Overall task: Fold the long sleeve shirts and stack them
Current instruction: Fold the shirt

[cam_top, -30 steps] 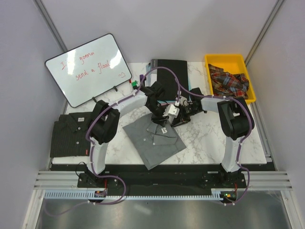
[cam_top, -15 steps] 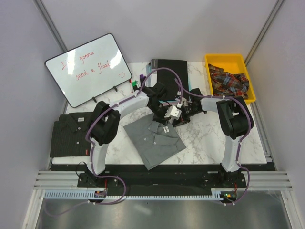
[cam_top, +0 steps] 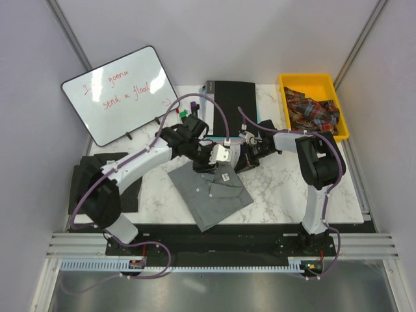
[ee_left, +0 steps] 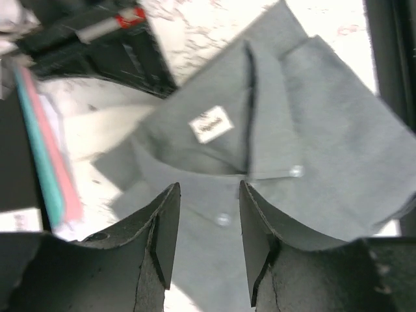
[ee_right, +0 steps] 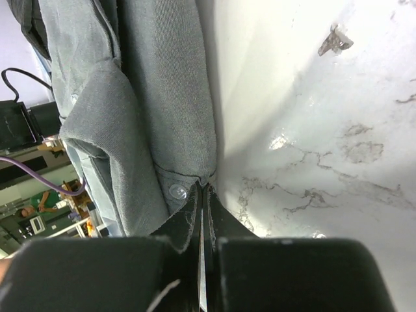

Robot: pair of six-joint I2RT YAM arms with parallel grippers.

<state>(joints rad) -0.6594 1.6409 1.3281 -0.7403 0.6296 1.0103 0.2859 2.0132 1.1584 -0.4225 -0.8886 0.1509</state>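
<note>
Right wrist — R pincer (ee_right: 202, 188) nips ribbed grey shirt (ee_right: 162, 97) hem; L pincer (ee_left: 208, 188) apart over collar (ee_left: 276, 130).

Shirt (cam_top: 211, 192) central; book (cam_top: 232, 94) behind it; second shirt (cam_top: 81, 170), seemingly, at left edge.

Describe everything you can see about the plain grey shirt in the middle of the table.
The grey shirt is plain mid-grey, woven-looking cloth with a collar, a white label inside the neck and small pale buttons. It lies folded into a rough rectangle, flat and skewed on the marble table, collar toward the far side. The right gripper is shut on its edge beside a button. The left gripper hangs open above the placket, just below the collar.
</note>
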